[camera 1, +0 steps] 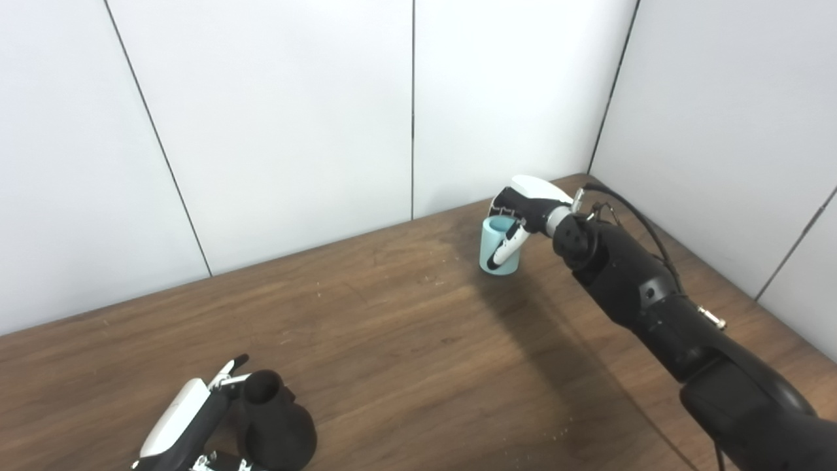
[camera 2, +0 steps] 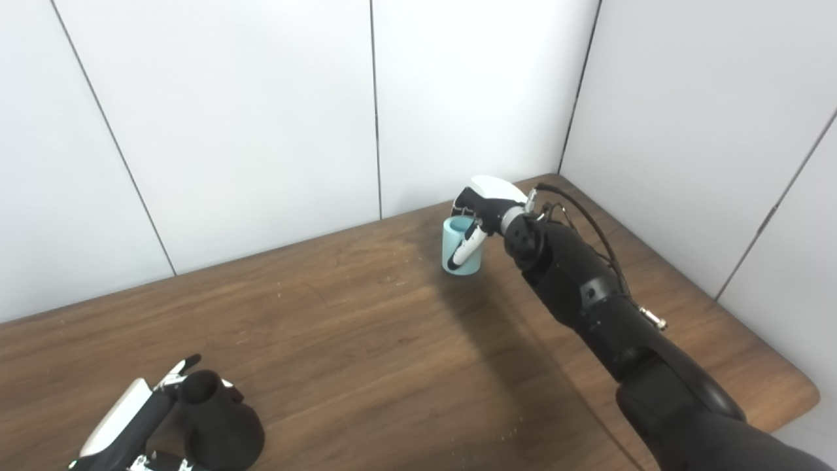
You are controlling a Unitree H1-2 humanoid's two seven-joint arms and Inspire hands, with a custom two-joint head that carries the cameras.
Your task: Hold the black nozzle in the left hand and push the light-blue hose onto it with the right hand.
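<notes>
Black nozzle [camera 1: 274,422] near left on brown surface [camera 1: 418,340], left robot hand [camera 1: 189,418] wrapped round it. Far right, light-blue hose [camera 1: 498,247] standing up, right robot hand [camera 1: 523,209] round its side. Probably light, a bit soft; best held round the middle.

Both head cameras look steeply down from nearby, side by side, sharing the wooden table [camera 1: 405,340] and the wall corner.

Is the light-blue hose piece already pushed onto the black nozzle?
No: the light-blue hose piece stands far back by the right hand, apart from the black nozzle at the left hand.
</notes>
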